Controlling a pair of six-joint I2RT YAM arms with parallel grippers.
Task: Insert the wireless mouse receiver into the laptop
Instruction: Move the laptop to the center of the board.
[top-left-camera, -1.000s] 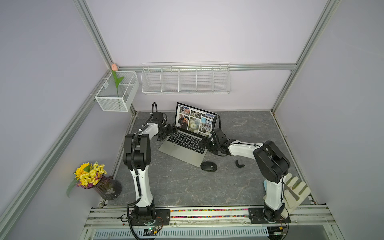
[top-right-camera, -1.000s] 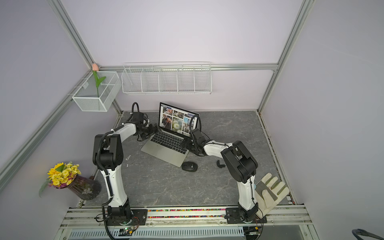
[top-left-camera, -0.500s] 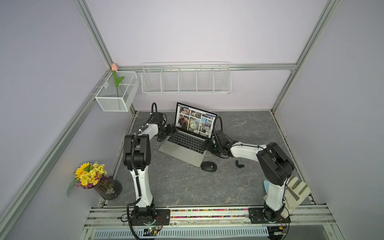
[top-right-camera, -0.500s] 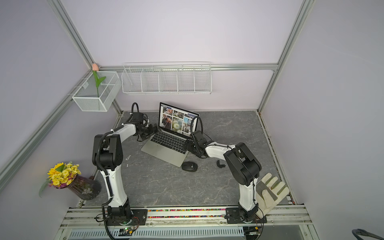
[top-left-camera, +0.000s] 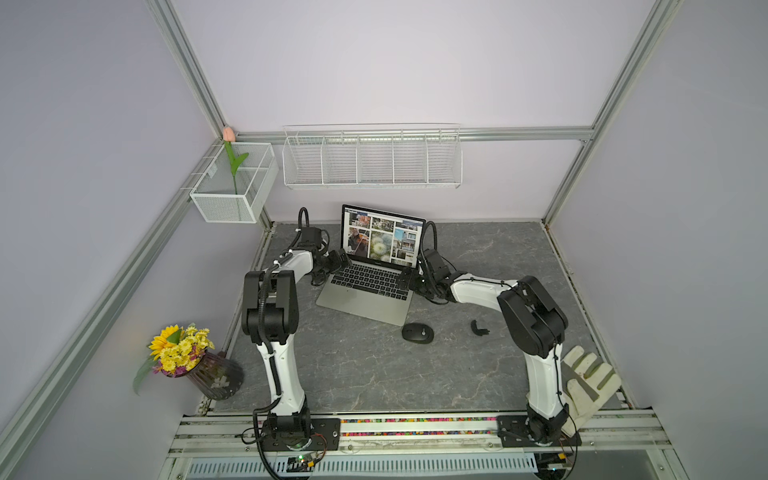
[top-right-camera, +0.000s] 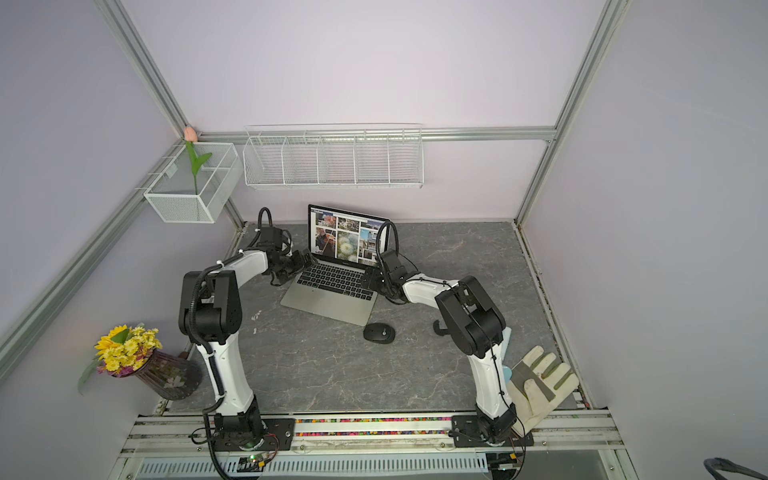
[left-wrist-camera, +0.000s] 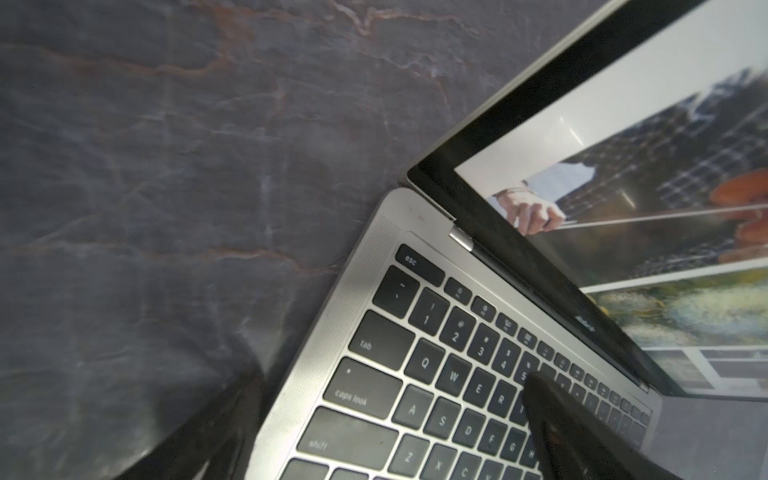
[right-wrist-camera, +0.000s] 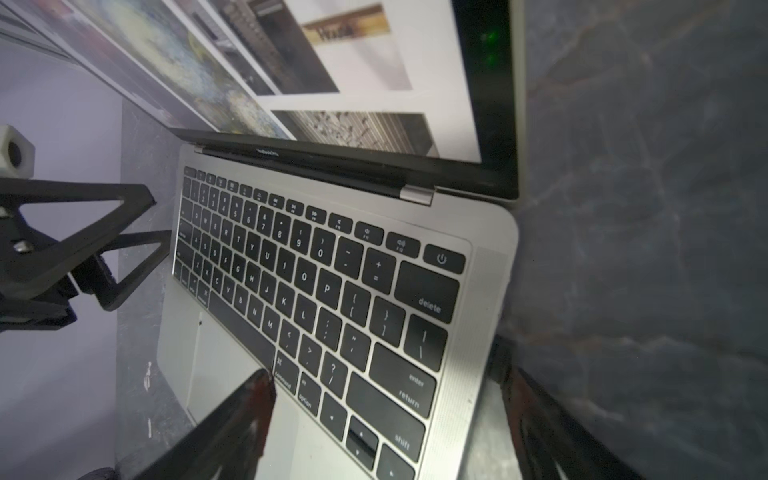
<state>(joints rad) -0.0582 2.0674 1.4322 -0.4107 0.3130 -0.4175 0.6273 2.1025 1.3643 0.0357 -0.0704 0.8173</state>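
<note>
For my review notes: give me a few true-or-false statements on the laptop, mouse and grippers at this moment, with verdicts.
1. The laptop is open, and its screen shows photos. True.
2. The mouse sits on the laptop. False: it lies on the table near the laptop's front corner.
3. The left gripper and right gripper are open, each straddling a side edge of the laptop. True.
4. The right gripper holds the black hook-shaped piece. False: that piece lies on the table beside the mouse.

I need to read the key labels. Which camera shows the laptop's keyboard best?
The right wrist view: almost the whole laptop keyboard fills the frame, labels readable. The left wrist view shows only its esc-side part, sharply. In both top views it is small, labels illegible.
</note>
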